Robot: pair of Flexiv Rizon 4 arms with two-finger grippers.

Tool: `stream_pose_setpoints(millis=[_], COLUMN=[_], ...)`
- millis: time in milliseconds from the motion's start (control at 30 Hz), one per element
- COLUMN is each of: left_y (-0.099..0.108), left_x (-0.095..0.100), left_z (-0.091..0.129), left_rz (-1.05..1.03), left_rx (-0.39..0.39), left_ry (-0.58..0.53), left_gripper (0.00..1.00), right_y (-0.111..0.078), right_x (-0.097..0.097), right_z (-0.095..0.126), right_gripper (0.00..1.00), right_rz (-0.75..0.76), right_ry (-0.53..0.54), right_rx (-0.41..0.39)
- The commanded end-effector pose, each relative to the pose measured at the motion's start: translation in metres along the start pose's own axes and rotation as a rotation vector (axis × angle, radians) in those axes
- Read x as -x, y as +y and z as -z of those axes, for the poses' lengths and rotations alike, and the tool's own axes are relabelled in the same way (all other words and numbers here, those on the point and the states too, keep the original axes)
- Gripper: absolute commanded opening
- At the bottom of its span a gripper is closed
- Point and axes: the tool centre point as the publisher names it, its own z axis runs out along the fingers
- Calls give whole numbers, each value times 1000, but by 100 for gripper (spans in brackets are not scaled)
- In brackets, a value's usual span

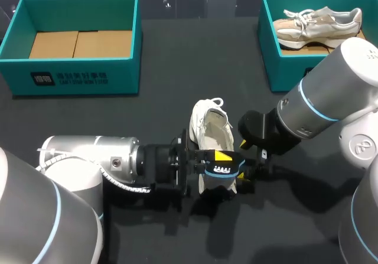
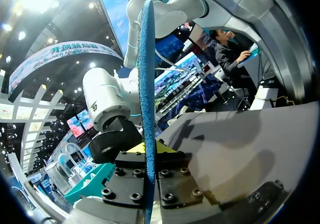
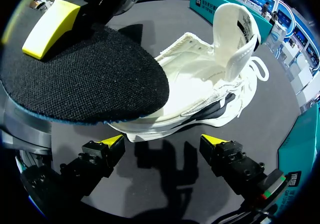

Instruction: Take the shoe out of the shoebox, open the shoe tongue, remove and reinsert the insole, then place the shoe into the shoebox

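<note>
A white sneaker (image 1: 210, 128) lies on the dark table at the middle, toe toward the far side, its tongue (image 3: 234, 31) pulled up and its inside (image 3: 192, 83) bare. My left gripper (image 1: 220, 160) hovers over the heel, shut on the insole (image 1: 231, 169), which is black on top with a blue edge. In the left wrist view the insole (image 2: 146, 78) stands edge-on between the fingers of that gripper (image 2: 148, 151). My right gripper (image 3: 163, 143) is open just beside the heel, under the insole (image 3: 85, 78); in the head view it (image 1: 244, 173) sits right of the shoe.
An open teal shoebox (image 1: 77, 75) with a bare cardboard floor stands at the back left. A second teal box (image 1: 277, 63) at the back right holds a beige sneaker (image 1: 316, 23). Dark table lies between them.
</note>
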Motion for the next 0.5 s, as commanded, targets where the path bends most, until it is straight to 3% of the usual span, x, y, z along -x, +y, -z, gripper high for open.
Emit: stream_pose_setpoints(millis=[33,500], left_y=[2,17], left_x=[1,0], left_z=[-1,-1], left_rz=[5,30], left_rx=[2,18], left_ry=[2,4], left_gripper=[0,0], right_y=[0,0], right_x=[-1,-1], right_z=[-1,-1], right_gripper=[100,100], right_rz=[-1,-1], right_ry=[-4,-4], right_rx=[-2,-2])
